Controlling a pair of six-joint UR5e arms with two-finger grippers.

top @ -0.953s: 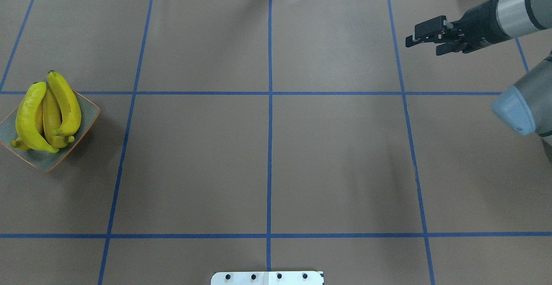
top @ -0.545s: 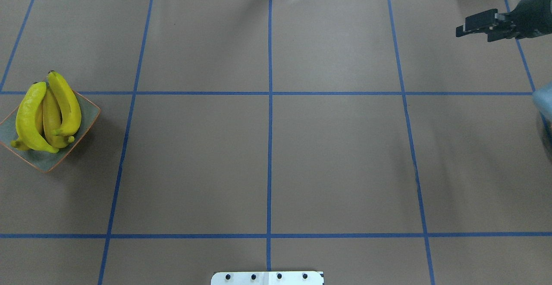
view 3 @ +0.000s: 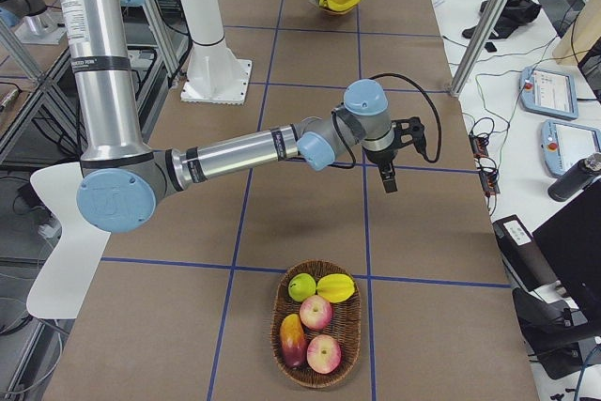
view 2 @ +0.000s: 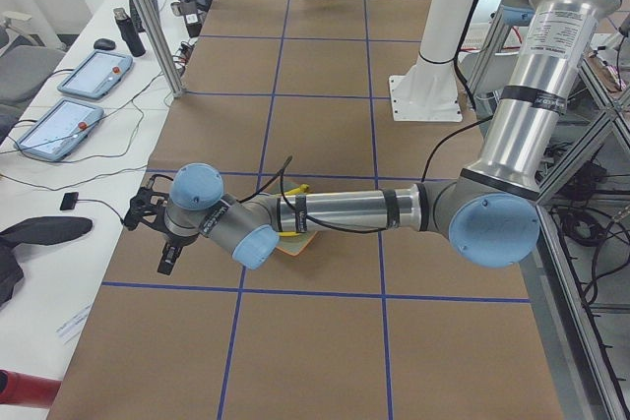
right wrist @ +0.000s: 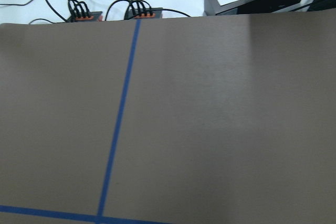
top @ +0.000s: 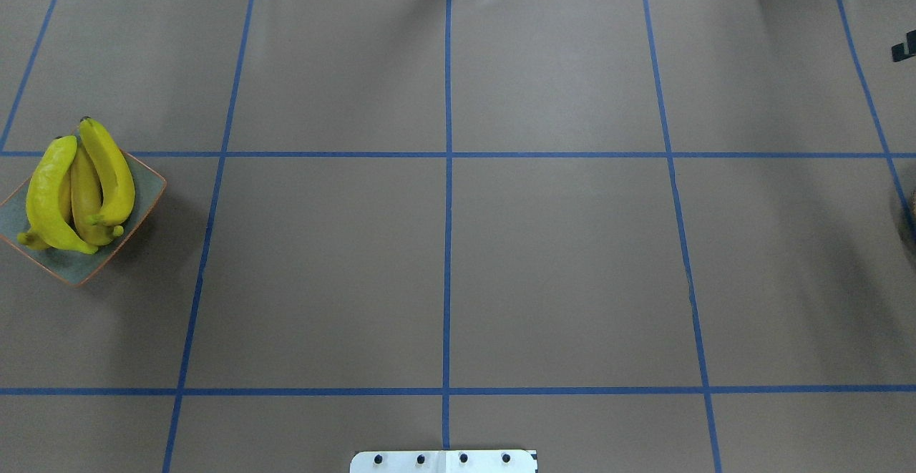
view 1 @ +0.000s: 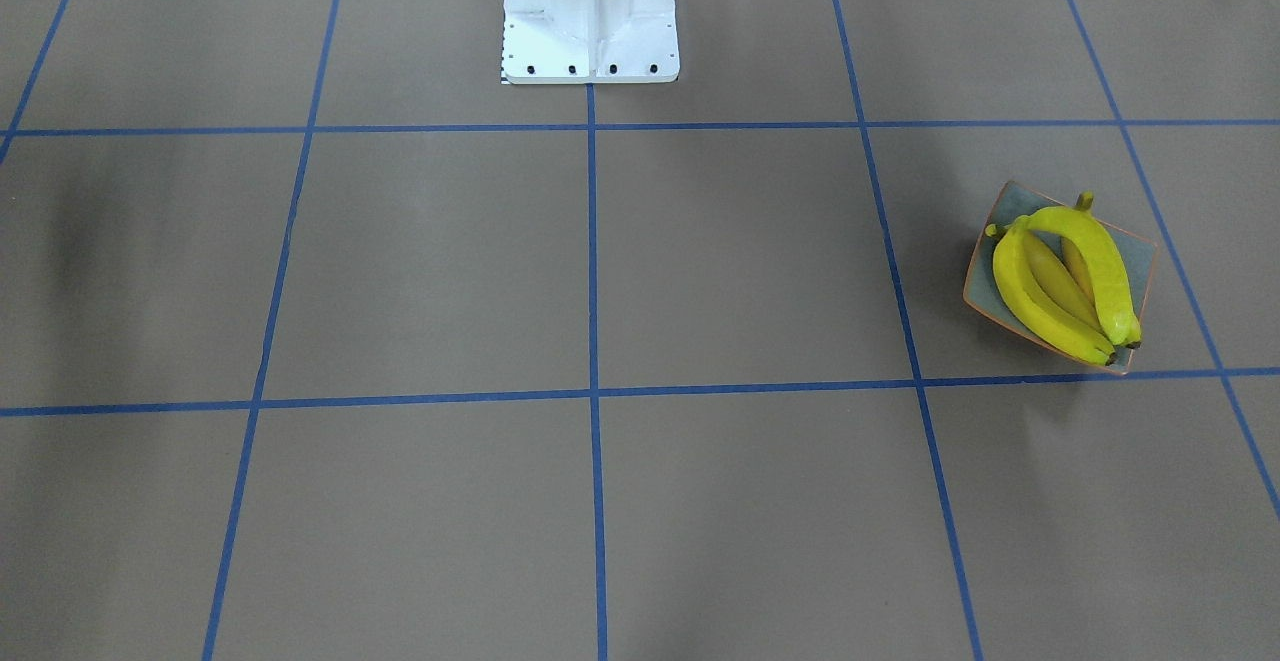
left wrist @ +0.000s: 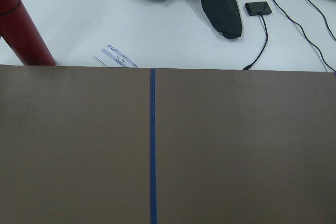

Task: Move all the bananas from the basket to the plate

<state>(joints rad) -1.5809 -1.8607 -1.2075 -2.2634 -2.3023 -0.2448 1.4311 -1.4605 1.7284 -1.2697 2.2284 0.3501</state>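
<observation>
Across the counter (view 1: 700,271) first: finds four bananas (view 1: 1065,281) nested curve against curve on the plate (view 1: 983,279), out on the robot's left side, packed tight probably for want of room on so small a dish; shows no arm. From overhead: gives the same heap at the left edge, and only a black sliver of the right gripper (top: 903,51) at the far right edge, too little to tell its opening. From the left end: puts the left gripper (view 2: 157,238) just beyond the plate, high over bare counter near the operators' edge, apparently held wide to leave the pile alone; cannot tell how far open, makes out nothing in it. From the right end: hangs the right gripper pointing down over bare counter, between the basket (view 3: 319,378) and the distant plate; again cannot tell its opening, sees nothing gripped. Finds only rounded fruit (view 3: 316,312) in the basket, nothing banana-shaped, so judges the transfer done. Wrist cameras: take in bare counter and blue tape (left wrist: 153,145), no fingers, nothing held in frame.
</observation>
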